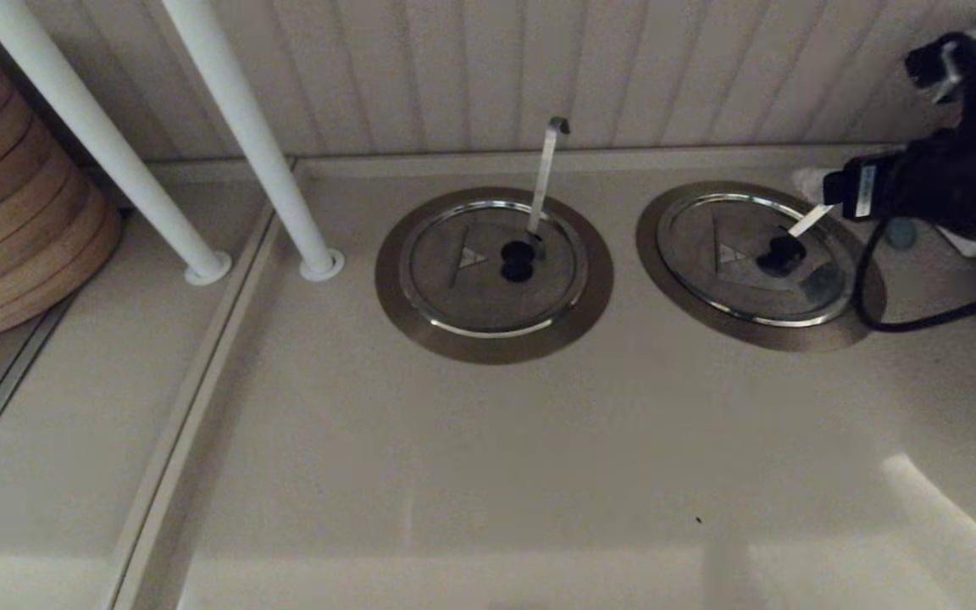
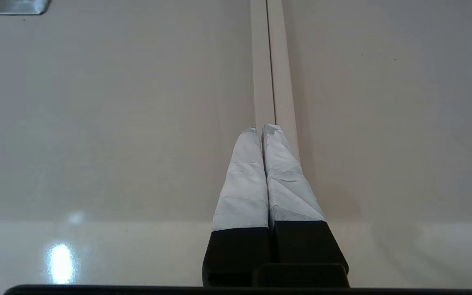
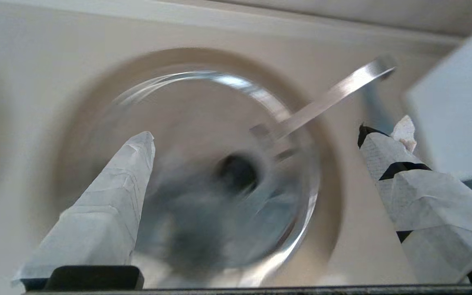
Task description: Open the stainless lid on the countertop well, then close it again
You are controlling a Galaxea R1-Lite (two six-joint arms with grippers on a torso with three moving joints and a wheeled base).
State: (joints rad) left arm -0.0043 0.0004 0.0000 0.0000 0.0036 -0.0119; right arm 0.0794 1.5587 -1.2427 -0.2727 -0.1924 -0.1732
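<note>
The stainless lid (image 1: 751, 258) sits flat and closed in the countertop well (image 1: 666, 280), just below and in front of my right claw (image 3: 256, 143), and the opening and closing are already done. My left claw (image 2: 265, 164) is parked with its fingers together over bare surface (image 2: 96, 123), far to the left of that work, because one arm is enough here, I think. My right claw has its fingers wide apart, one on each side of the black knob (image 3: 236, 174), moving quickly away from it. The ladle handle (image 3: 326, 96) slants out beside the knob, so I must keep clear of it. The head view shows the twin lid (image 1: 492, 267) to the left; the right wrist view does not, but only it shows my open fingers.
</note>
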